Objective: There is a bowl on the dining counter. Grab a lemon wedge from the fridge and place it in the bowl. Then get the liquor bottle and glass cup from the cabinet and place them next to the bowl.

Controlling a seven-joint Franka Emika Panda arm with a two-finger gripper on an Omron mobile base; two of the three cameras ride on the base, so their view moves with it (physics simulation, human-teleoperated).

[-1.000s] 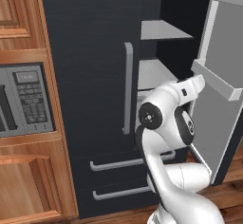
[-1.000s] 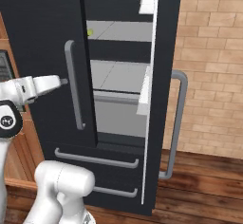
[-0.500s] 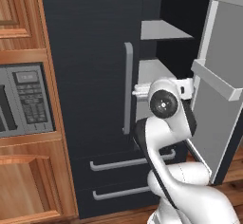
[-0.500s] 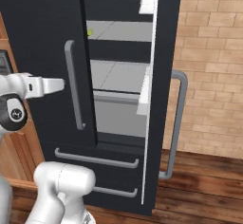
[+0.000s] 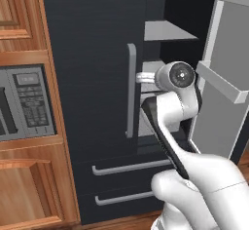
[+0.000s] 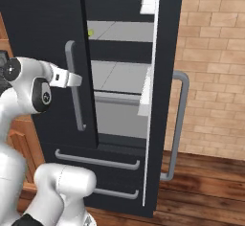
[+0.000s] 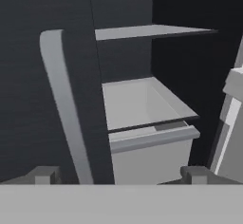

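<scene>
- Two dark fingertips of your gripper [image 7: 118, 175] rise far apart at the bottom of the hand view; the jaws are spread wide with nothing between them.
- Your gripper [image 6: 74, 80] sits just in front of the long grey bar handle [image 6: 72, 84] on the closed left door of the fridge [image 6: 43, 24], at about mid-height of that bar, as the right base view shows it.
- Seen from the left base view, your white arm [image 5: 177, 112] rises from the lower right and its wrist covers the gap between the closed door and the open one.
- To the right of that handle the fridge stands open: you look in at pale grey shelves [image 6: 122, 31] stacked one over another, with a pale drawer [image 7: 142, 147] below them in the hand view.
- On the upper shelf, at its left front edge beside the closed door, you can see a small yellow-green thing [image 6: 90, 32], too small to name for sure; it may be the lemon wedge.
- Swung out on the right, the open door [image 5: 221, 73] carries white bins [image 5: 221, 80] on its inner face.
- Left of the fridge you have a grey microwave [image 5: 24, 102] set in reddish wooden cabinets [image 5: 19, 24].
- Farthest right in the right base view stand a brick wall [image 6: 215, 52] and a wooden floor [image 6: 201, 186].
</scene>
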